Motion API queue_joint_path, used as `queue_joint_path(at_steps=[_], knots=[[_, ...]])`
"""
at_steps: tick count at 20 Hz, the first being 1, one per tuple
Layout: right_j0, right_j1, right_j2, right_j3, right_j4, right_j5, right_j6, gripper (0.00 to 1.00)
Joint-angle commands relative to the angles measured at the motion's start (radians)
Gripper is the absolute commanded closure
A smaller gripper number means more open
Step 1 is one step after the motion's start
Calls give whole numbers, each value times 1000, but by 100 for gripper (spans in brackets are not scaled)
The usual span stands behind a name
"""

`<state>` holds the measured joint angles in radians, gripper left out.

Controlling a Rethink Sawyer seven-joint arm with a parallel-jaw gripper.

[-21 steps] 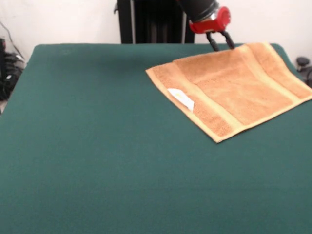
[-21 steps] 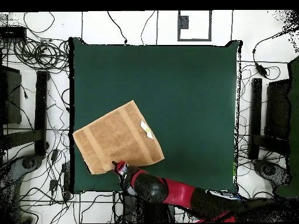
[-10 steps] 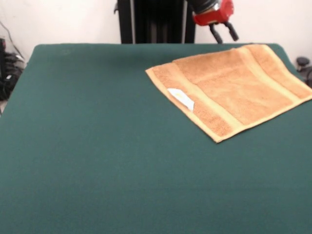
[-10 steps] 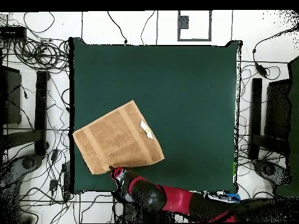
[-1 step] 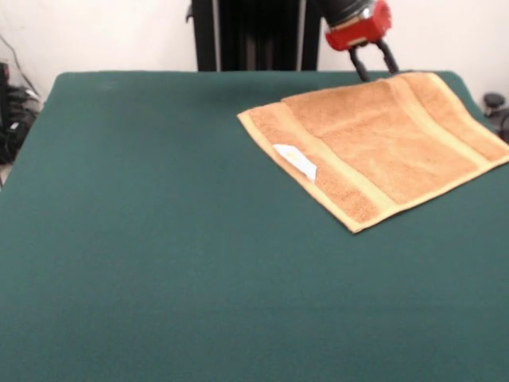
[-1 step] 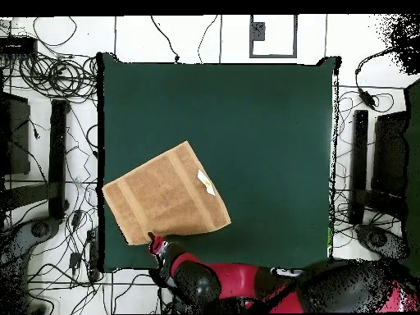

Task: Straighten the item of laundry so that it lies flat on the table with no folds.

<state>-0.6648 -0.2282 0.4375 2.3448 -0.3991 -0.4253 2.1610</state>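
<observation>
The towel (image 5: 378,143) sits spread out at the front view's upper right, turned at an angle, one corner reaching the desk (image 5: 159,239) edge, its white label (image 5: 296,161) showing on the near band. To your eye it reads nearly flat: bands run straight and no obvious fold shows, though the far edge by the arm is harder to judge. Your tool (image 5: 376,65) hangs just over that far edge, its two black fingers (image 5: 361,66) parted almost all the way with nothing between them. From overhead, the tool (image 6: 154,244) is right at the towel's (image 6: 168,195) edge nearest the robot base, close to the desk's (image 6: 246,115) rim. If you go in again, come down on the very hem, pinch only one layer, and draw outward low and slow so the cloth slides rather than bunches. Watch that corner by the desk edge; a hard pull could drag it over. If the hem looks flat, you're likely done here.
</observation>
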Motion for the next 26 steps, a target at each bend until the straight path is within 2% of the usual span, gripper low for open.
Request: queue_joint_path(at_steps=[1, 10, 15, 16, 26], knots=[[115, 119, -91, -263, -54, -183, 80, 0], [122, 164, -110, -324, -110, -184, 102, 0], [132, 146, -118, -316, -88, -144, 106, 0], [131, 144, -118, -315, -86, -140, 108, 100], [165, 124, -142, -303, -48, -158, 120, 100]])
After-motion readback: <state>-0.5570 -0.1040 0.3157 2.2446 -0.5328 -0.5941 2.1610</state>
